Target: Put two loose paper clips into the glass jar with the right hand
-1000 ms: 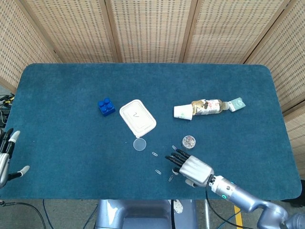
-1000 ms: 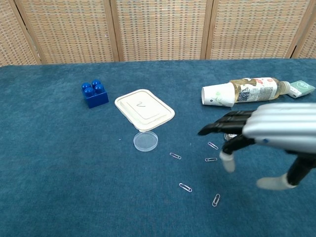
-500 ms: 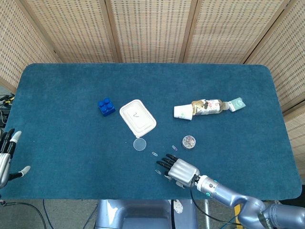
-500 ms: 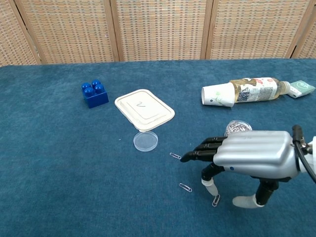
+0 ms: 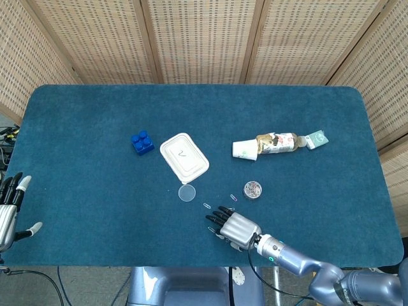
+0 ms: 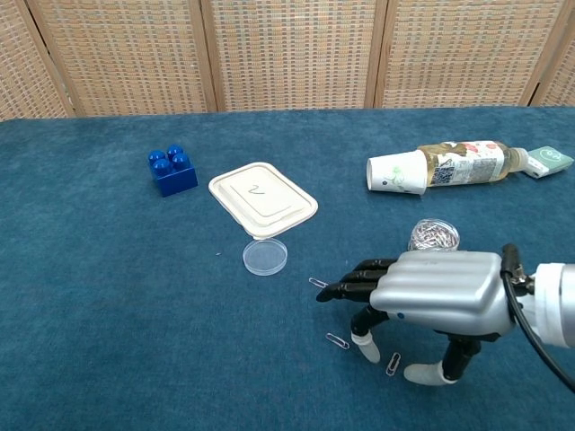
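Three loose paper clips show around the right hand [image 6: 436,301] in the chest view: one [image 6: 338,340] just below-left of the dark fingertips, one [image 6: 393,364] between the lowered finger and the thumb, one [image 6: 317,283] just above-left of the fingertips. Right hand is low at the cloth, fingers [image 6: 359,280] stretched forward and apart, one finger and thumb angled down toward the table; nothing visibly pinched, so it reads as empty. Contact with the cloth: can't tell.

Glass jar [image 6: 435,237] stands just behind the hand's back, already holding a heap of clips. Its clear lid [image 6: 266,257] lies apart, beyond the fingertips, beside the white container lid [image 6: 262,199]. Left hand [image 5: 7,210] sits far off at the table edge, fingers spread, idle.

Handling judgement: clips are thin wire, very light, stiff, flat on fuzzy cloth, so little to grab. Likely best pinched across the long sides with thumb and fingertip, or by tipping one end up first. Slippery metal may skate or flick away under pressure. The clip between finger and thumb looks the nearest candidate. Jar is glass and light; a knock from the hand's back could tip it.
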Tool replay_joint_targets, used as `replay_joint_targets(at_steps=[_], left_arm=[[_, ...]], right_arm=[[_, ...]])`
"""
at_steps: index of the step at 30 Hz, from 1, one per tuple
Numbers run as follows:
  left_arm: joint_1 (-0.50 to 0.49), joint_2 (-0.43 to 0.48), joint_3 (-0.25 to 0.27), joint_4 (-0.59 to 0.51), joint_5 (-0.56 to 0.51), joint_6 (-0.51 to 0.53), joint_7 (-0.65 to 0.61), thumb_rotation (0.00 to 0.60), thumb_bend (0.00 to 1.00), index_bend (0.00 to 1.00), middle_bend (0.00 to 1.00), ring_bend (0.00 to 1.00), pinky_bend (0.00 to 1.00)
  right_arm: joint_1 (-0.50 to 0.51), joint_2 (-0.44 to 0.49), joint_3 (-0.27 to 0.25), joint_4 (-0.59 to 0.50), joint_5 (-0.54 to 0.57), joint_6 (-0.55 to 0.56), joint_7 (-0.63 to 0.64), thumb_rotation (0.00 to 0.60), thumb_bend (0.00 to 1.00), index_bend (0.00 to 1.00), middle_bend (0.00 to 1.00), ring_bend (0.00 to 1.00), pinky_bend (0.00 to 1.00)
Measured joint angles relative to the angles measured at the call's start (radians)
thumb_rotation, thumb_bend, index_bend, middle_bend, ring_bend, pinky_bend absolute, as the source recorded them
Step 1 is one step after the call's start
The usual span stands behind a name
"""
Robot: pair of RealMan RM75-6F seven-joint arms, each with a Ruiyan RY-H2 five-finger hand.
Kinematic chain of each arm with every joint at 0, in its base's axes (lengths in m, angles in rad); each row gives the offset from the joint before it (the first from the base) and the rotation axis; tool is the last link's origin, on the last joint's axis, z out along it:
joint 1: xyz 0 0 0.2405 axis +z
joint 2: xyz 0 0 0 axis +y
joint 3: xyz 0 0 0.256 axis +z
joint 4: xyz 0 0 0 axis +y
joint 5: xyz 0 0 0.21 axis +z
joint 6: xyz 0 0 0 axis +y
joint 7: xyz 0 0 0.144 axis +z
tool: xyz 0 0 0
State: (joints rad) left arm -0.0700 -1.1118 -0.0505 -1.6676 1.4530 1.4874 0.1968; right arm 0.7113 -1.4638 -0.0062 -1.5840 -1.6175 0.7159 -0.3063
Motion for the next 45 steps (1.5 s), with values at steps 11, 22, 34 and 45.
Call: replay_joint_targets(at_steps=[11,22,34,45], left_arm=[[-0.002,0.0,0.0,0.001,-0.002,0.0,-0.002,0.6,0.0,0.0,0.0,0.0,0.0],[-0.003,-0.003,0.001,0.003,-0.006,-0.003,0.002,0.6,0.0,0.0,0.0,0.0,0.0],[-0.006,-0.005,0.002,0.004,-0.008,-0.007,0.005,0.6,0.0,0.0,0.0,0.0,0.0],[-0.007,-0.004,0.003,0.003,-0.01,-0.008,0.005,0.6,0.0,0.0,0.0,0.0,0.0]], right_arm=[[0.007,-0.043,-0.036,0.075,-0.043,0.057,0.045,0.6,0.35,0.45,0.0,0.0,0.0],[0.011,-0.091,-0.057,0.155,-0.077,0.11,0.093,0.6,0.35,0.47,0.0,0.0,0.0],[0.013,-0.112,-0.078,0.212,-0.087,0.138,0.115,0.6,0.36,0.51,0.0,0.0,0.0],[0.011,-0.124,-0.083,0.228,-0.074,0.145,0.088,0.6,0.43,0.63,0.0,0.0,0.0]])
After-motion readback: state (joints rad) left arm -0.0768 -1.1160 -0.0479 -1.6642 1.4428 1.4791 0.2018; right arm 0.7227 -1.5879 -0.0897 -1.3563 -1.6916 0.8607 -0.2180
